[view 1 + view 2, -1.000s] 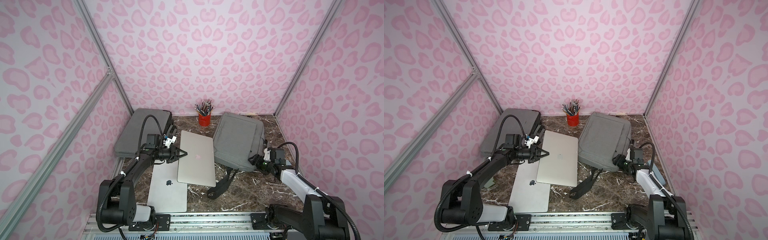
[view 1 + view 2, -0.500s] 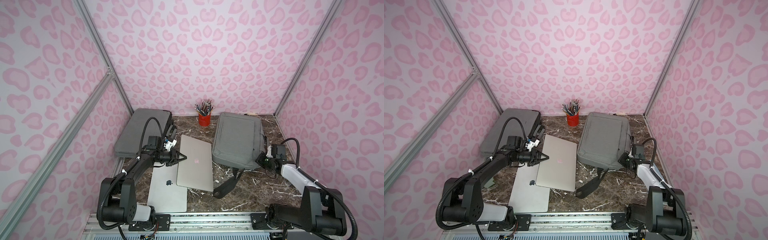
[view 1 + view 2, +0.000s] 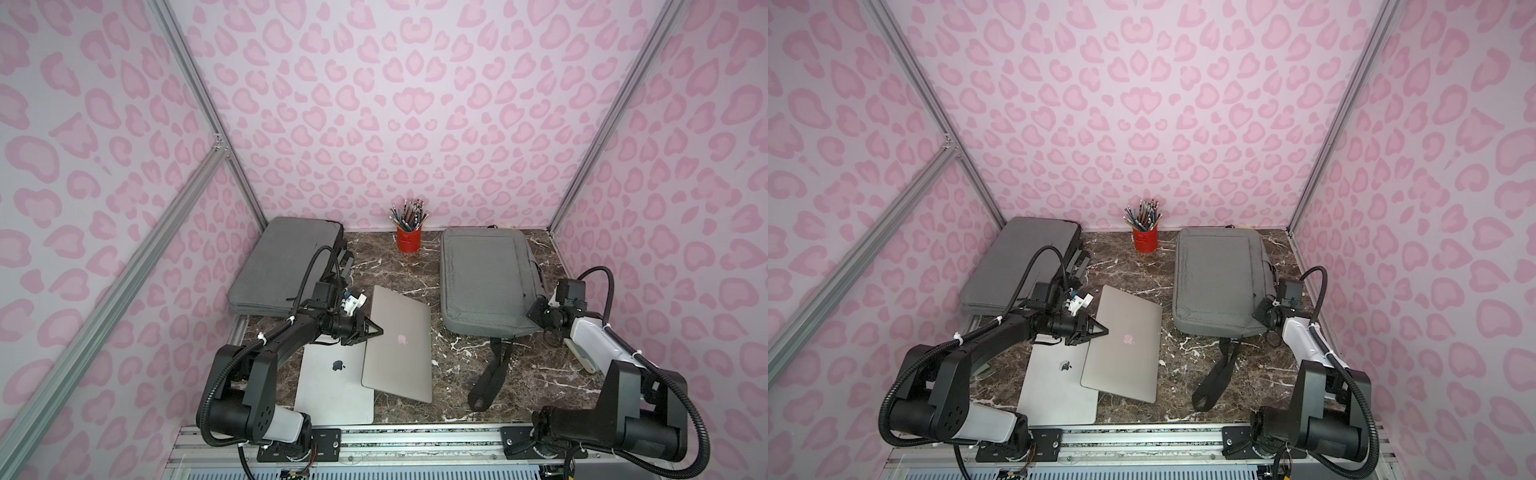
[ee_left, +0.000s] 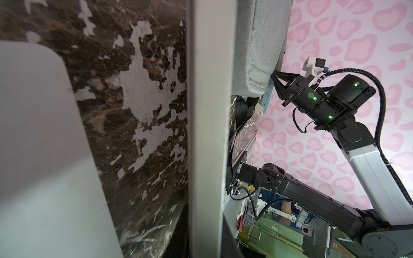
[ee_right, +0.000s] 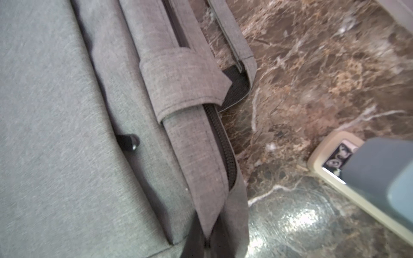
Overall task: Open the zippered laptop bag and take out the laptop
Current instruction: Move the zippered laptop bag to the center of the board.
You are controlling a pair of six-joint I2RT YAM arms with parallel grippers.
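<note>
Where the table (image 3: 457, 399) nears the robot, two laptops overlap; the laptop bag (image 3: 484, 282) lies flat behind, to the right.
The left gripper (image 3: 376, 332) pinches the grey laptop (image 3: 401, 353) by its left edge, fingers narrow, that laptop held up off the table. Farther back the right gripper (image 3: 535, 309), fingers pressed together, touches the bag's near right corner. A second grey bag (image 3: 286, 266) and red pencil cup (image 3: 409, 239) sit rearmost.
</note>
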